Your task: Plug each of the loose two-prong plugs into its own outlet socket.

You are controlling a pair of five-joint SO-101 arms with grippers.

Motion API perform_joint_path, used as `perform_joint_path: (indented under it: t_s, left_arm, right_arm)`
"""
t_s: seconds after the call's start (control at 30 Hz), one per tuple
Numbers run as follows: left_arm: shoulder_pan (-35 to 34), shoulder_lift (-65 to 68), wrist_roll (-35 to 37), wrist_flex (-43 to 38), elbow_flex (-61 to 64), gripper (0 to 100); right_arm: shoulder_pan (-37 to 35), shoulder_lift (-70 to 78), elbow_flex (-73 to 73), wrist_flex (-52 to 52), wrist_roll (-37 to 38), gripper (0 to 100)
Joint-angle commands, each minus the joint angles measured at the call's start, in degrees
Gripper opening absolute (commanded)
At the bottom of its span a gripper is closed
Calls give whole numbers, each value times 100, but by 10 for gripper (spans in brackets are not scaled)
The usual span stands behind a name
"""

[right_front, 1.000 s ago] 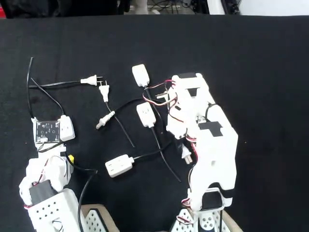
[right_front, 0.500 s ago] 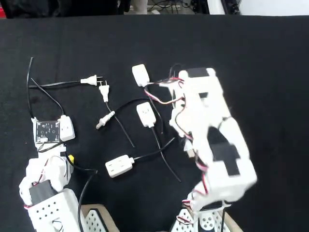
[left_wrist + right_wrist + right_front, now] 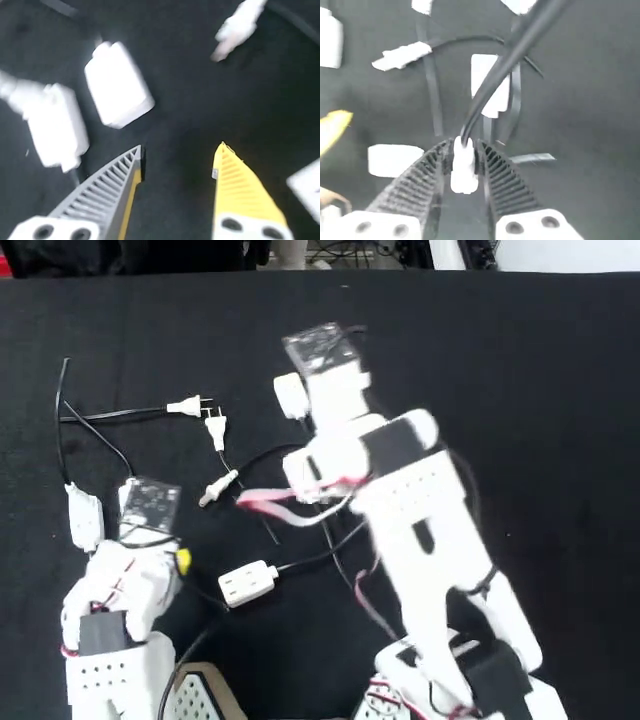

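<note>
My right gripper (image 3: 463, 150) is shut on a white two-prong plug (image 3: 463, 169), whose black cord (image 3: 505, 55) runs away from the jaws. Beyond it a white outlet socket (image 3: 490, 82) lies on the black cloth, with another socket (image 3: 390, 160) off to one side. My left gripper (image 3: 180, 149) is open and holds nothing, above two white sockets (image 3: 117, 82) (image 3: 52, 125) and a loose plug (image 3: 235, 27). In the high view, three loose plugs (image 3: 188, 406) (image 3: 215, 425) (image 3: 218, 487) lie left of centre, and a socket (image 3: 247, 583) lies near the front.
The right arm (image 3: 420, 530) stretches from the front edge over the table's middle, covering part of a socket and the cords. The left arm (image 3: 120, 590) sits at the front left. Black cords (image 3: 95, 435) loop across the left side. Another socket (image 3: 290, 395) lies at the back.
The right arm has swung up and leftward over the table's middle with the plug in its jaws. The left arm's wrist has turned and shifted slightly to the right.
</note>
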Motion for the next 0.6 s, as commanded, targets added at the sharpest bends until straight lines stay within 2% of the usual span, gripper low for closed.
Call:
perform_joint_path:
  t_s: [0.0, 0.17, 0.3, 0.57]
  left_arm:
    - [585, -44, 9, 35, -347, 230]
    - [927, -176, 26, 35, -330, 226]
    - [963, -905, 457, 325, -365, 193]
    - [1112, -844, 1125, 510, -549, 236]
  right_arm:
    - [-571, -400, 295, -615, -308, 12]
    - [-703, -1042, 1429, -1776, -290, 12]
    - [-712, -1657, 2387, -2699, -325, 12]
    - [-721, -2818, 4277, -4642, -343, 12]
